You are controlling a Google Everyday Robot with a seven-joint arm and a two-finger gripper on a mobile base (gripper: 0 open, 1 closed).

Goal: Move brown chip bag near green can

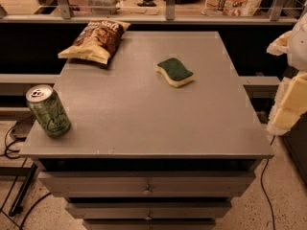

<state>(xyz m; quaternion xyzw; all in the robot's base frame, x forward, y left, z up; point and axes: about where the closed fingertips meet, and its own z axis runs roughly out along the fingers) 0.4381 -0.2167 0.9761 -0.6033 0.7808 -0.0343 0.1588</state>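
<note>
bag [96, 40] sits at the far left corner of the top [144, 114], lying flat with its "salt" lettering facing up. the gripper [289, 107] is way over on the other side: pale cream shapes at the right edge of the view, beside the top's right side and not over it. so bag and gripper are well apart, with the whole width of the top between them. the gripper is cut off by the frame, and whether it's wide, narrow or gripping anything, can't tell from here.

can [48, 111] stands upright at the near left corner, silver lid and tab on top. it's well apart from the bag; both keep to the left side, bag far, can near. sponge [175, 72] lies right of centre toward the far side, green face up, yellow underneath, touching nothing, and it's nearer the gripper than the bag is.

the count: one bag, one can, one sponge, one gripper. below the top, two drawer knobs [147, 191] show, one above the other. a ledge [144, 19] runs across behind the top.
</note>
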